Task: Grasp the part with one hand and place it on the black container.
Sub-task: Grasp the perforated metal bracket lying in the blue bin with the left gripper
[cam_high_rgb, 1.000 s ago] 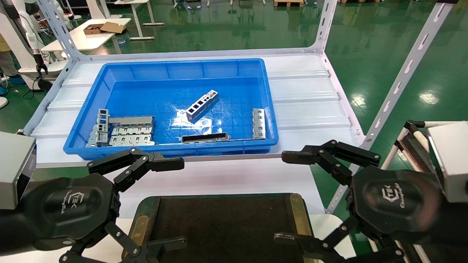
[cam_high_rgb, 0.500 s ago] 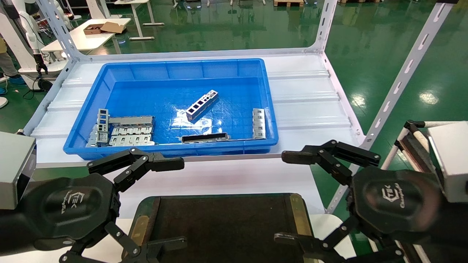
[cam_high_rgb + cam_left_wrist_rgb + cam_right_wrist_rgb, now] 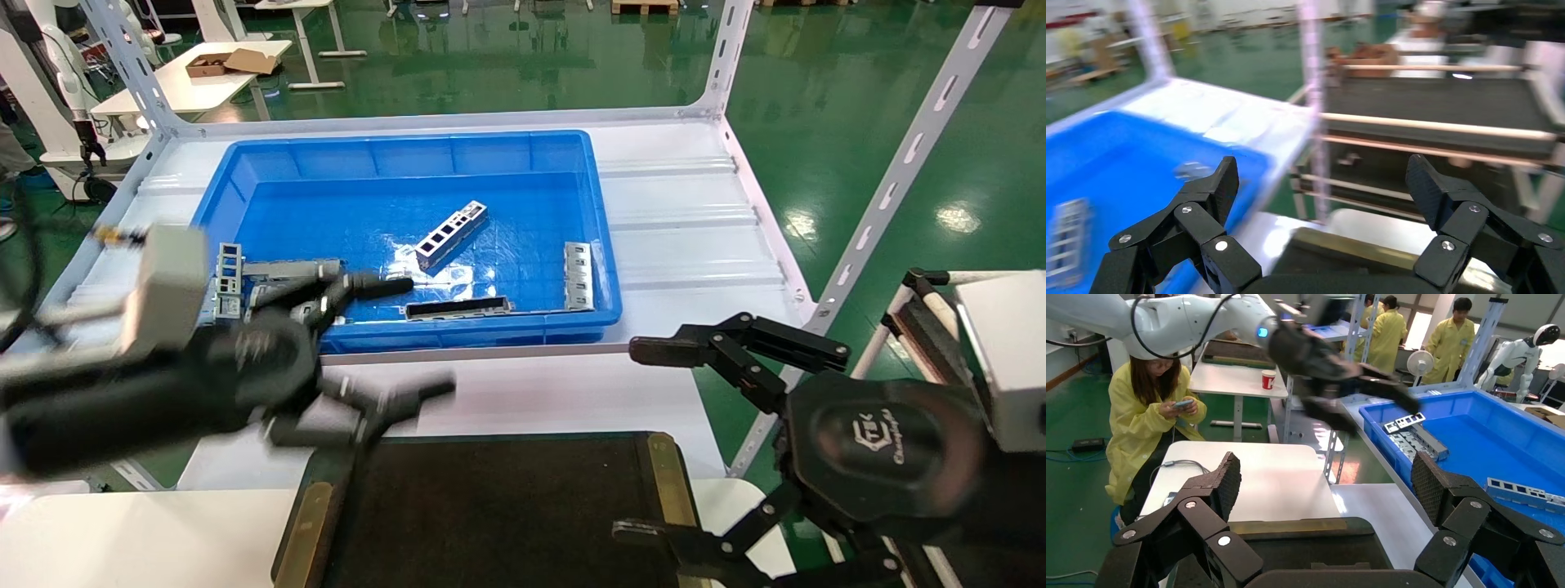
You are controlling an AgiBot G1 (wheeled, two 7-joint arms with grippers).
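The part (image 3: 451, 235), a narrow silver-grey strip with rectangular cut-outs, lies at an angle in the middle of the blue bin (image 3: 392, 151). The black container (image 3: 507, 514) with brass side strips sits at the near edge, also in the right wrist view (image 3: 1303, 545). My left gripper (image 3: 404, 339) is open and empty over the bin's front wall, near its left end, well short of the part. In the left wrist view (image 3: 1322, 177) its jaws stand wide apart. My right gripper (image 3: 637, 441) is open and empty, parked beside the container's right side.
Wider slotted plates (image 3: 294, 294) lie at the bin's front left. A long strip with one dark slot (image 3: 459, 308) lies along the front wall, and another short strip (image 3: 578, 275) at the right wall. White shelf uprights (image 3: 891, 188) flank the shelf.
My left arm has moved from beside the container and swung forward to the bin's front left, still open. The right arm and the parts have not moved.
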